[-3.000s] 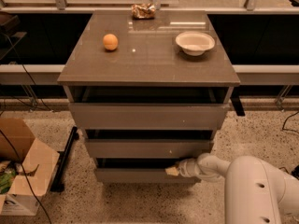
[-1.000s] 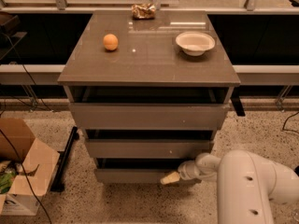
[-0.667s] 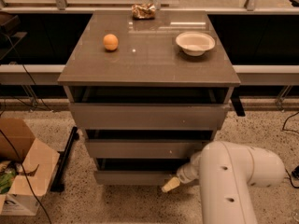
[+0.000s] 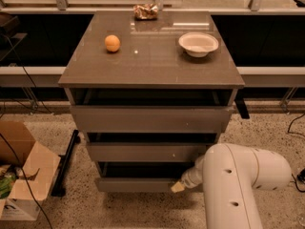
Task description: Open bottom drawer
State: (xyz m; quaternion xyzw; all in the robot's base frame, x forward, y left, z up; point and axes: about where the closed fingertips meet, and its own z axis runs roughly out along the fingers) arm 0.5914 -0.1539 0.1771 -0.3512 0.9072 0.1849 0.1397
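The grey cabinet has three drawers. The bottom drawer [image 4: 133, 184] is pulled out a little, with a dark gap above its front panel. My gripper [image 4: 178, 186] is at the right end of that drawer's front, low near the floor. My white arm [image 4: 238, 180] comes in from the lower right and hides the drawer's right corner.
On the cabinet top [image 4: 157, 66] lie an orange [image 4: 112, 43], a white bowl [image 4: 198, 44] and a crumpled bag [image 4: 146, 11]. The top drawer [image 4: 150, 118] and middle drawer [image 4: 147, 151] stand slightly out. An open cardboard box [image 4: 21, 168] sits on the floor at left. Cables run at right.
My arm has swung in closer and fills more of the lower right. The gripper has dropped slightly along the bottom drawer's front. The drawer front has come out a little further.
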